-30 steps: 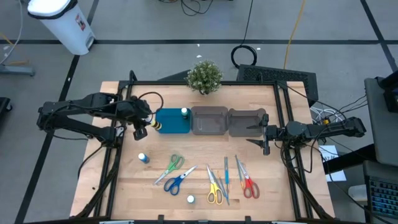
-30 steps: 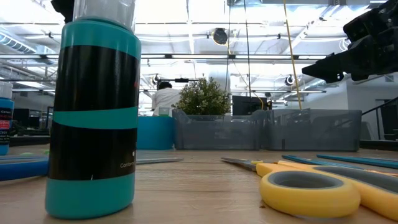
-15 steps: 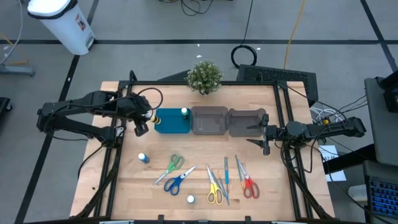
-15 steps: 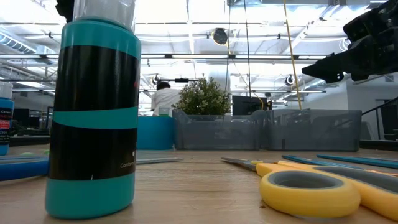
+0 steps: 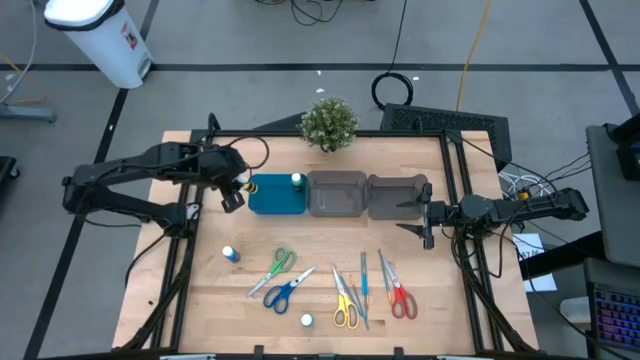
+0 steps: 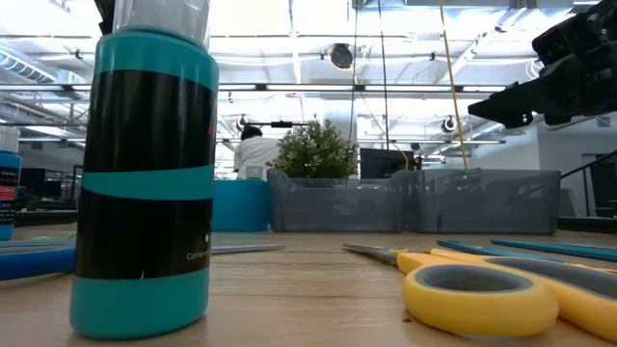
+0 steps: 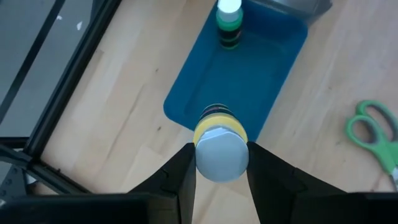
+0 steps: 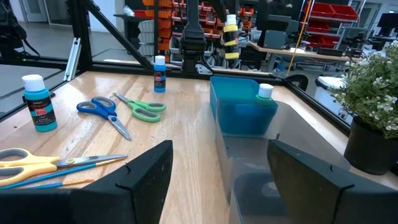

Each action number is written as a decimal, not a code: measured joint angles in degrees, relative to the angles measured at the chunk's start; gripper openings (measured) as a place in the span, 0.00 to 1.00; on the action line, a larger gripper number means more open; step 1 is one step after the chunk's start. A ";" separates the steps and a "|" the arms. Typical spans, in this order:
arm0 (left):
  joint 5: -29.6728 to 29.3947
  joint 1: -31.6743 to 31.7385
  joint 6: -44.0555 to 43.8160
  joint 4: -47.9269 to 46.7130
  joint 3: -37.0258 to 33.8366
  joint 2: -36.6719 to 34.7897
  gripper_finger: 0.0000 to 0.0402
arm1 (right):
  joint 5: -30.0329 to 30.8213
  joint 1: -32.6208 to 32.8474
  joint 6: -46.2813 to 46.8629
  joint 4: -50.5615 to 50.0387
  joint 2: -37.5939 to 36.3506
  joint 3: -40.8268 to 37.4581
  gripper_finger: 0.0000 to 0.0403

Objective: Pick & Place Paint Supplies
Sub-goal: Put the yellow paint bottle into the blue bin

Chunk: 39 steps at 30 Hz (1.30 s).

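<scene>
The left gripper (image 7: 221,163) has its jaws clamped on the white cap of a yellow bottle (image 7: 220,124), held above the near edge of the teal tray (image 7: 261,74); a green bottle (image 7: 229,23) stands in the tray's far corner; the right gripper (image 5: 425,224) hangs with jaws spread wide and empty beside the grey bins (image 5: 368,195); scissors (image 5: 285,289) and two more bottles (image 5: 231,254) lie on the tabletop (image 5: 440,300).

Setting: robotics lab or workshop. Evidence: red shelving racks (image 8: 348,15) at upper right, ceiling strip lights (image 6: 289,39) along top, floor cables (image 5: 395,88) at upper centre.
</scene>
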 joint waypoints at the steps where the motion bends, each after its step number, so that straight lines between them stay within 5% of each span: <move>1: 0.00 0.19 0.18 0.10 0.00 0.44 0.31 | -0.02 0.01 0.00 0.02 0.00 0.00 0.62; 39: 3.08 7.75 8.08 6.79 0.02 5.17 0.31 | -0.02 0.01 0.00 0.00 0.04 0.00 0.62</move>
